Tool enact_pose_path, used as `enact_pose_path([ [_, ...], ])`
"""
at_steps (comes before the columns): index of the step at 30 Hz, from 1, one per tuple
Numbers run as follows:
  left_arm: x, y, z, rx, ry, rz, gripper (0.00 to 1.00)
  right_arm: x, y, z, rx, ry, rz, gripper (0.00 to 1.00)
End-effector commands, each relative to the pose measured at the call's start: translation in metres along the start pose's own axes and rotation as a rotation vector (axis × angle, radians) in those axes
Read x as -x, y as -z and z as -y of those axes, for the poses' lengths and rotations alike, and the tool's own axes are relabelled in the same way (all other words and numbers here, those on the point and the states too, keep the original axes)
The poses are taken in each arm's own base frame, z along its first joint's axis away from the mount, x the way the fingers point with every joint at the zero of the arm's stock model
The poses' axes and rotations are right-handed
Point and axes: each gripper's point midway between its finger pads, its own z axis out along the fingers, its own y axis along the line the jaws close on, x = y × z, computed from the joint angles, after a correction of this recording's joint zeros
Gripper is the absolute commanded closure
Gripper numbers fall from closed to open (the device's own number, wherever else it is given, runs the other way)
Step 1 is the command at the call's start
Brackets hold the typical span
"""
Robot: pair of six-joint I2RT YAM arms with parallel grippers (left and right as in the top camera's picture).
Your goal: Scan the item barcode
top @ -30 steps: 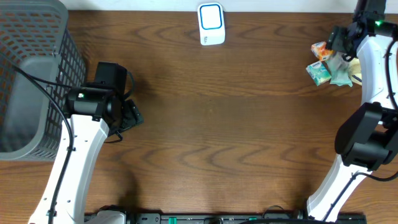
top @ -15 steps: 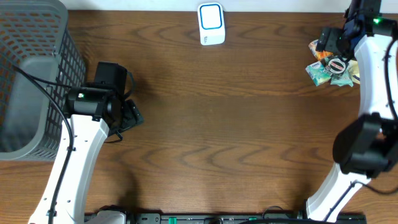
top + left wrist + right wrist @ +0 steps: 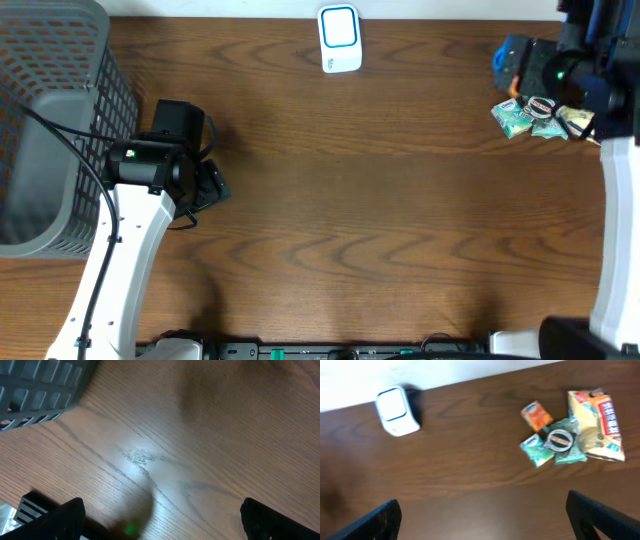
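The barcode scanner (image 3: 340, 38) is a white box with a blue-framed face, standing at the table's far edge; the right wrist view has the scanner (image 3: 397, 411) at upper left. The items lie in a pile (image 3: 535, 115) at the far right: an orange packet (image 3: 537, 414), a green packet (image 3: 536, 450), a teal packet with a round logo (image 3: 560, 440) and a pale snack bag (image 3: 597, 425). My right gripper (image 3: 485, 525) hangs open high above bare wood, left of the pile, holding nothing. My left gripper (image 3: 162, 525) is open low over the table, nothing between its fingers.
A grey mesh basket (image 3: 50, 120) fills the left end of the table, and its corner (image 3: 40, 385) shows in the left wrist view. The left arm (image 3: 150, 170) stands beside it. The right arm (image 3: 565, 75) partly covers the pile from above.
The right arm has risen and swung over the pile, blurring in the overhead view and uncovering the teal packet's round logo. The left arm has not moved.
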Motion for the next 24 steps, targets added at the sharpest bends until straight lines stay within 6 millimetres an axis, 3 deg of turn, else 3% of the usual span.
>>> enact_pose_path([
  [1, 0.0, -0.001, -0.003, 0.013, 0.007, -0.001, 0.02, -0.023, 0.009, -0.016, 0.029, 0.032, -0.011, 0.01],
  [6, 0.0, -0.001, -0.003, 0.013, 0.007, -0.001, 0.02, -0.064, 0.027, -0.026, 0.052, 0.086, 0.071, 0.01],
  [15, 0.0, -0.001, -0.003, 0.013, 0.007, -0.001, 0.02, -0.12, 0.064, 0.005, 0.006, 0.077, 0.24, 0.01],
  [24, 0.0, -0.001, -0.003, 0.013, 0.007, -0.001, 0.03, -0.17, 0.075, 0.019, -0.012, 0.086, 0.144, 0.01],
])
